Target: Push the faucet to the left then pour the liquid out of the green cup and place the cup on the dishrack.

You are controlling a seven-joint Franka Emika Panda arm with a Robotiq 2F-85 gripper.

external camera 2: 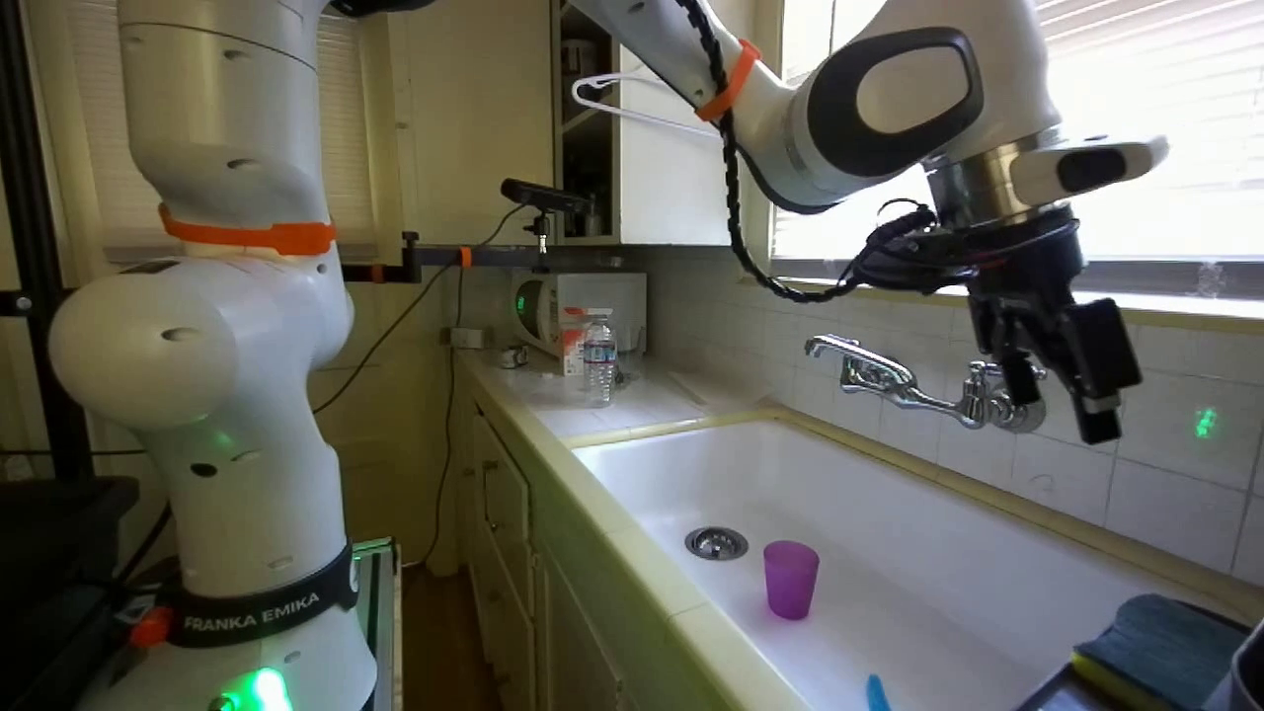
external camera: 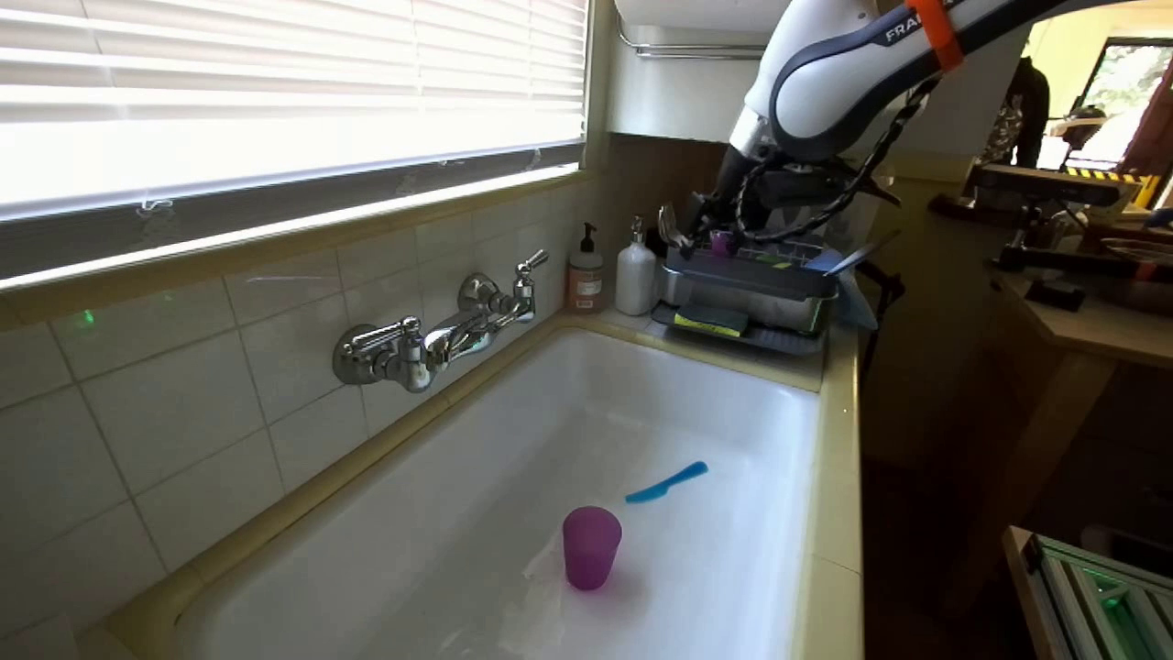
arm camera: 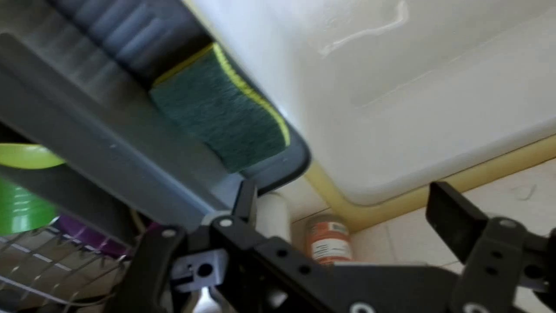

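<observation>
Hanging by the dishrack (external camera: 747, 280), the gripper (arm camera: 347, 203) is released, its fingers (arm camera: 454, 219) parted wide. And what looks like the green cup (arm camera: 24, 206) sits right there in the dishrack, cropped at the wrist view's left edge! A green-and-yellow sponge (arm camera: 221, 115) lies on the tray (external camera: 783, 341) in front, a white pump bottle (external camera: 635, 282) and a brown pump bottle (external camera: 585, 282) close by. Further along, the chrome faucet (external camera: 458, 339) juts from the tiled wall (external camera: 174, 412); down in the sink (external camera: 440, 522), a purple cup (external camera: 591, 548) stands upright near a blue knife (external camera: 667, 483).
</observation>
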